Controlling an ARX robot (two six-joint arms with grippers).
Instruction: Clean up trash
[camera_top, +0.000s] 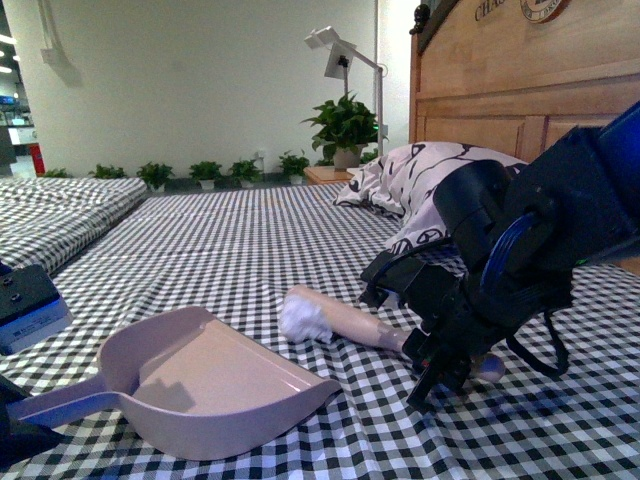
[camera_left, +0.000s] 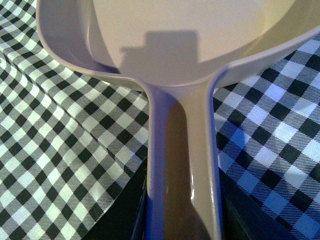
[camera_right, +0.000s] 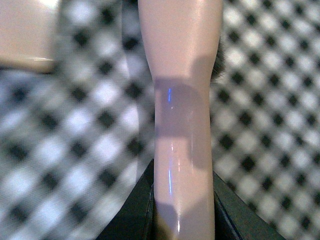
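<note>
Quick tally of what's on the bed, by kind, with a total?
Dustpan: 1
Brush: 1
Paper wad: 1
Pillow: 1
Total: 4

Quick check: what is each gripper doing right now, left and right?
Left gripper: closed on the dustpan handle.
Right gripper: closed on the brush handle.

Pinkish dustpan (camera_top: 200, 385) and brush handle (camera_top: 350, 322) — white trash (camera_top: 303, 320); black-and-white checked bedcover (camera_top: 250, 250); pillow (camera_top: 420, 180) white, seemingly black-patterned — grippers black.
</note>
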